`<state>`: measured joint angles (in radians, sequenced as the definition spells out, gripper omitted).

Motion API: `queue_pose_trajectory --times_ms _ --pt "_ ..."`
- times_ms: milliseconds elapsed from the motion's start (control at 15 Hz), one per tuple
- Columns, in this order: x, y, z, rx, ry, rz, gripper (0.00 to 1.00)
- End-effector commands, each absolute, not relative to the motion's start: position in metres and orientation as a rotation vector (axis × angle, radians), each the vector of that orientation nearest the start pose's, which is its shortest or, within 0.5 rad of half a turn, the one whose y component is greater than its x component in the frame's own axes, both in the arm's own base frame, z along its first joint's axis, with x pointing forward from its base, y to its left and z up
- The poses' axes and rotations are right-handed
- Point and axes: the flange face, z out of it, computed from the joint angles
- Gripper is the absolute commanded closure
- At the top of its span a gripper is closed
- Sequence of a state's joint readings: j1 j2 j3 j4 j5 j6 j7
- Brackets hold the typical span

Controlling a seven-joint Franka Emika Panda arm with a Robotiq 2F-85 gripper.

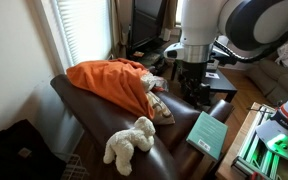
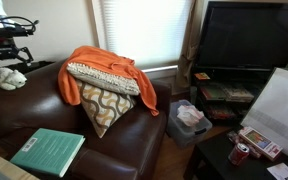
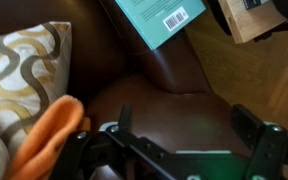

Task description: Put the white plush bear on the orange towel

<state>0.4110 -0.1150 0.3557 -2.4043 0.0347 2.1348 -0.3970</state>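
The white plush bear (image 1: 131, 142) lies on the brown leather sofa (image 1: 174, 140), near its edge; it also shows in an exterior view (image 2: 9, 77). The orange towel (image 1: 109, 82) is draped over patterned pillows (image 2: 104, 105) and shows in both exterior views (image 2: 104, 62). My gripper (image 1: 193, 88) hangs open and empty above the sofa; in an exterior view (image 2: 6, 55) it sits just above the bear. In the wrist view the open jaws (image 3: 184, 118) frame bare leather, with a towel corner (image 3: 49, 135) and a pillow (image 3: 19, 75) at the left. The bear is out of the wrist view.
A teal book (image 1: 209, 133) lies on the sofa armrest, also seen in an exterior view (image 2: 49, 150) and the wrist view (image 3: 162, 17). A TV (image 2: 249, 40) on a stand and a plastic bin (image 2: 189, 118) stand beside the sofa. Window blinds (image 1: 84, 30) are behind it.
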Motion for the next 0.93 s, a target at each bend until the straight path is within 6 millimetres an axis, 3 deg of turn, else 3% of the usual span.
queue_pose_trajectory --times_ms 0,67,200,400,733,867 --pt "0.324 0.372 0.349 -2.511 -1.981 0.161 0.00" --pt "0.316 0.357 0.349 -2.588 -1.865 0.191 0.00" --pt "0.316 0.372 0.353 -2.544 -1.935 0.164 0.00" --pt "0.323 0.372 0.352 -2.527 -1.954 0.167 0.00" --pt "0.355 0.393 0.341 -2.378 -1.917 -0.369 0.00" --pt "0.365 0.404 0.323 -2.304 -1.839 -0.433 0.00"
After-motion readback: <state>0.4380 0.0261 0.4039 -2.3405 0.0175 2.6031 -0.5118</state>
